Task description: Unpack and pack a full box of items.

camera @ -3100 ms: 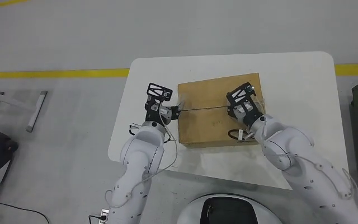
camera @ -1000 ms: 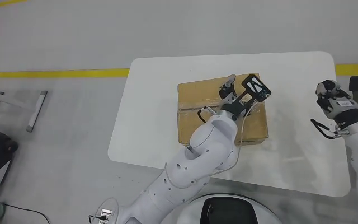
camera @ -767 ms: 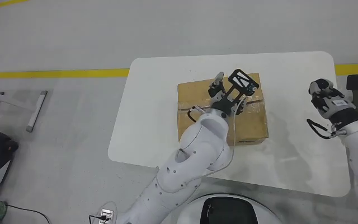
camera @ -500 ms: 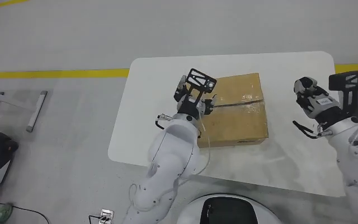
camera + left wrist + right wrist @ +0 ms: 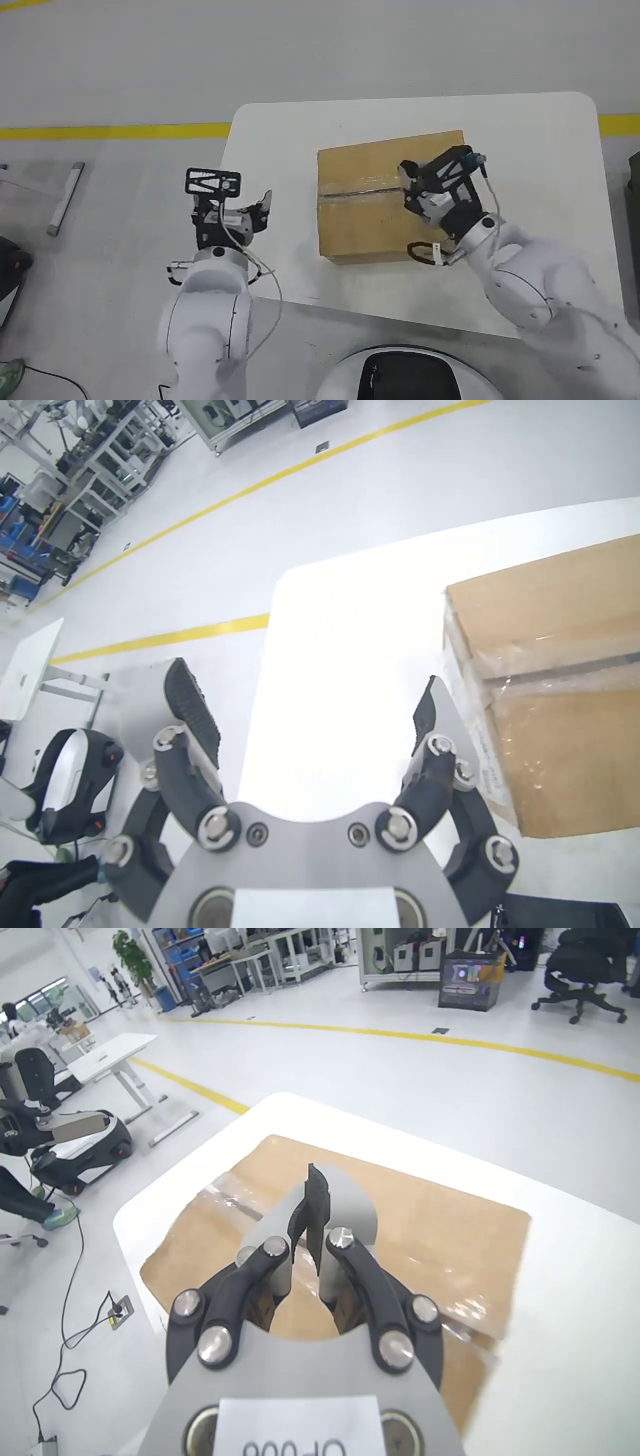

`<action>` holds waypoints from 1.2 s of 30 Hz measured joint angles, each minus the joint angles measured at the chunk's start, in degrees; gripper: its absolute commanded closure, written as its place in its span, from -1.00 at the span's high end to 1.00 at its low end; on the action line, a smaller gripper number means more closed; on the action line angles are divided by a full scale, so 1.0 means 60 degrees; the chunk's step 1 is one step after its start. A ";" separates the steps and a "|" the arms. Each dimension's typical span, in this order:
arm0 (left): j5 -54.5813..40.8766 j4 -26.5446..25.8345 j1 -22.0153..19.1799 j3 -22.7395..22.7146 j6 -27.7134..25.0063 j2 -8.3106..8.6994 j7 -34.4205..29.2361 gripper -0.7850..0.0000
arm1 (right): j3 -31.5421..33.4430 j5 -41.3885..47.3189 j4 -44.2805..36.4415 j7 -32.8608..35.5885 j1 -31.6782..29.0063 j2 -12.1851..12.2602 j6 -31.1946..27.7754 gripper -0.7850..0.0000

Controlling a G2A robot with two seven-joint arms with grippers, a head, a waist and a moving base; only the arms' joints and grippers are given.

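Now the taped box (image 5: 365, 205) sits closed on the counter (image 5: 270, 140); the right pincer (image 5: 314, 1193) hangs over its top, jaws together, and the left pincer (image 5: 305, 682) gapes wide at the counter's edge.

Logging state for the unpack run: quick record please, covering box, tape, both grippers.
box: cardboard box, flaps closed, on the white table
tape: clear tape along the top seam
left gripper: open, empty, at the table's edge, apart from the box
right gripper: shut, empty, above the box top; contact unclear
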 measured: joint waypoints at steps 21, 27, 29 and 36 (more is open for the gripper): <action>-0.0239 -0.0241 0.0829 -0.0721 -0.0039 0.0119 0.0448 1.00 | -0.3417 -0.1022 0.3667 0.0160 0.2759 -0.1095 0.1422 -1.00; -0.0192 -0.0061 0.0649 -0.0505 -0.0177 0.0137 0.0489 1.00 | -0.2931 -0.1231 0.3349 0.0277 0.2305 -0.1046 0.1435 -1.00; -0.0202 -0.0002 0.0574 -0.0446 -0.0210 0.0142 0.0492 1.00 | -0.2713 -0.1261 0.3123 0.0303 0.2084 -0.1014 0.1410 -1.00; -0.0222 0.0198 0.0427 -0.0285 -0.0310 0.0159 0.0482 1.00 | -0.2031 -0.1515 0.2449 0.0498 0.1311 -0.0881 0.1072 -1.00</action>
